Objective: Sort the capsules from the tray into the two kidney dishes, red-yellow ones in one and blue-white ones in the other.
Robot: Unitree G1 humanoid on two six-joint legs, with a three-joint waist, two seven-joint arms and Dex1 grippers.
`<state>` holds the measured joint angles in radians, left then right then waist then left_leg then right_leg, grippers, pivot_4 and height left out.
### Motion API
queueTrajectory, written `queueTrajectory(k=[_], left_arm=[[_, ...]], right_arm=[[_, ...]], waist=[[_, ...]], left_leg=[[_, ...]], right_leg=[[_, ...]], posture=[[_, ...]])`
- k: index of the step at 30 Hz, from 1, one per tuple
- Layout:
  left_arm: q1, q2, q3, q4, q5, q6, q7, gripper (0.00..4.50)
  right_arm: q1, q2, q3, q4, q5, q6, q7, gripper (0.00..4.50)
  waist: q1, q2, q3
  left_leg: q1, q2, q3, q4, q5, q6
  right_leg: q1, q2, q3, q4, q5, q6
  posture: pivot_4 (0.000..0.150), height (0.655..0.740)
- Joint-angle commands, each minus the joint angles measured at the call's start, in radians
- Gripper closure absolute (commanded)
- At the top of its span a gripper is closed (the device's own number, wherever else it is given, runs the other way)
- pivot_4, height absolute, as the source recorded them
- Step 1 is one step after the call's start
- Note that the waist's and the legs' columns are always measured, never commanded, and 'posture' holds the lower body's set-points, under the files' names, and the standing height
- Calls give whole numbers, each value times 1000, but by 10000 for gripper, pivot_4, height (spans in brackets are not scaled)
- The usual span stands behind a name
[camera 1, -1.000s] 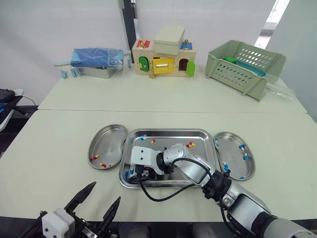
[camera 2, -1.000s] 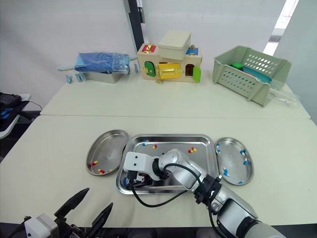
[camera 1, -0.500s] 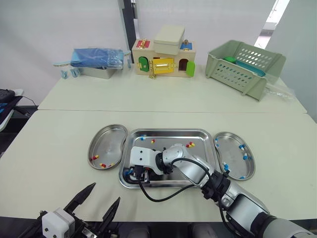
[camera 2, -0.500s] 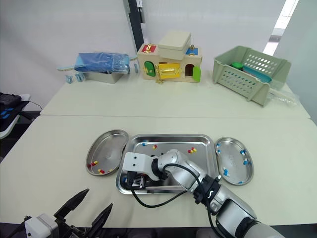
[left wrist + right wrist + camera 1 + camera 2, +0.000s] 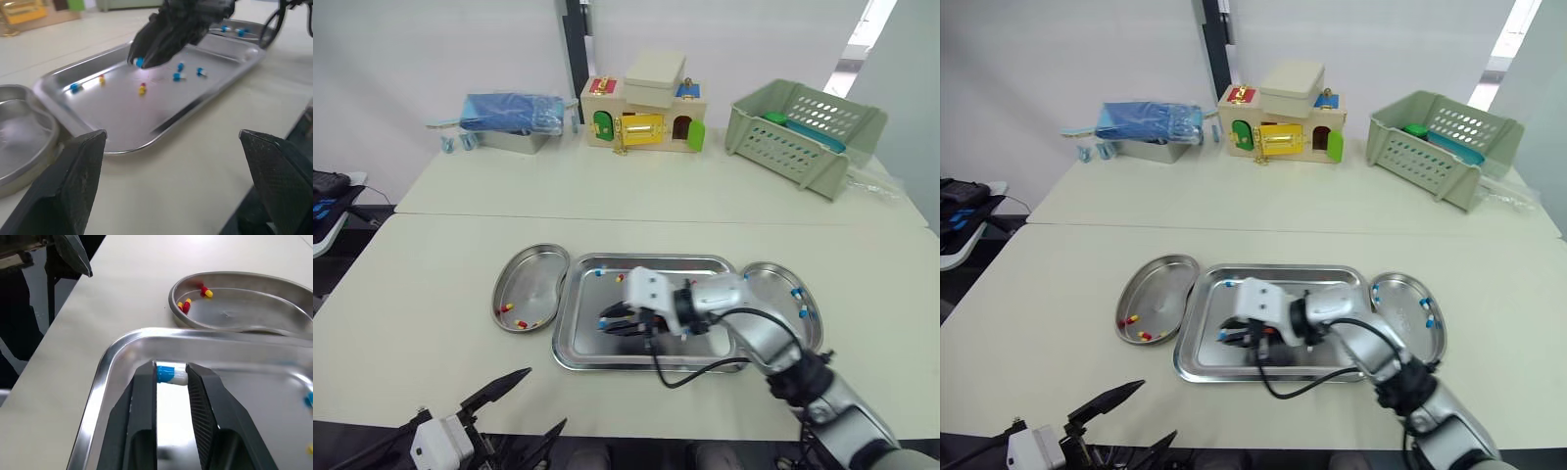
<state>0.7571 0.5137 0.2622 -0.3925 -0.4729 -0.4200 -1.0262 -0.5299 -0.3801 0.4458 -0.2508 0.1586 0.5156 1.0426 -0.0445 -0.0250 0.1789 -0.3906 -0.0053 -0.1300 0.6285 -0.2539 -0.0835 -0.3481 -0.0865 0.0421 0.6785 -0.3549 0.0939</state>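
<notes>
Pale surface (image 5: 431, 264) bears a rectangular steel tray (image 5: 646, 260); the right pincer (image 5: 171, 370) pinches a small blue-white capsule (image 5: 168, 373) by its ends. It looks light, smooth and probably slippery. Left pincer (image 5: 546, 398) spread.

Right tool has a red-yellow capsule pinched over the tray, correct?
Not quite. The capsule pinched in the right tool is blue-white, not red-yellow, as the right wrist view shows. It is over the tray.

No writing or labels can be read anywhere.
</notes>
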Motion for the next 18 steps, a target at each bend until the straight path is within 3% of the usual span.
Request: queueTrajectory(k=[1, 9, 15, 18], left_arm=[[-29, 32, -30, 5, -38, -34, -82, 0], [-149, 74, -91, 25, -67, 17, -142, 0], [-190, 70, -100, -16, -81, 79, -105, 0], [-177, 70, -98, -38, -80, 90, -97, 0]], right_arm=[[80, -102, -154, -164, 104, 56, 18, 38855], [359, -370, -548, -262, 232, 93, 11, 38855], [515, -452, -757, -162, 236, 44, 3, 38855], [557, -465, -787, -134, 233, 20, -1, 38855]], waist=[[0, 0, 0], [14, 1, 0], [11, 1, 0], [12, 1, 0]], left_leg=[[-1, 0, 0, 0, 0, 0], [-4, 0, 0, 1, 0, 0], [-2, 0, 1, 1, 0, 0], [-2, 0, 1, 1, 0, 0]], right_leg=[[1, 0, 0, 1, 0, 0], [1, 0, -1, 0, 0, 0], [2, 0, 0, 1, 0, 0], [5, 0, 0, -1, 0, 0]], posture=[[1500, 7400], [1500, 7400], [1500, 7400], [1500, 7400]])
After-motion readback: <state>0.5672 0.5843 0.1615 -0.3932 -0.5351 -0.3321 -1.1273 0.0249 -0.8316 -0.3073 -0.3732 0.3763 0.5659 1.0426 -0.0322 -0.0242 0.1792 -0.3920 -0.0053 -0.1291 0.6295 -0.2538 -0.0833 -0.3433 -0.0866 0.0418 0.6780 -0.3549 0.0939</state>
